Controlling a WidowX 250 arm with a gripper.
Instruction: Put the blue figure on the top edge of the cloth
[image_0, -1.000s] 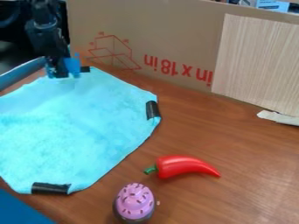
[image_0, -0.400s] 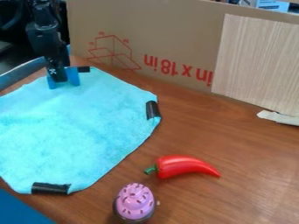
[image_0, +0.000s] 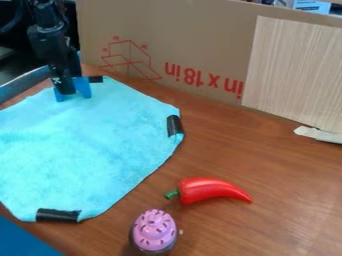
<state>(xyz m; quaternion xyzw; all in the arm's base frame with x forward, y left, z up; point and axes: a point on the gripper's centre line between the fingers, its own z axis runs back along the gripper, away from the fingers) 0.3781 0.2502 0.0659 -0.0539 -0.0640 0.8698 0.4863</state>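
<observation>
Blue fig. (image_0: 83, 87) at top edge of cloth (image_0: 87, 145), per task. Claw (image_0: 65, 90) against it, prob. for placement; open/shut, hold: can't tell.

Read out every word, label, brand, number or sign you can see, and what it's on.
"in x 18 in", upside down in red, partly covered, on the cardboard.
Small red marks round the drawing on it: too small to read.
Print on the white-and-blue box: too small to read.
White mark on the tool: unreadable.
</observation>
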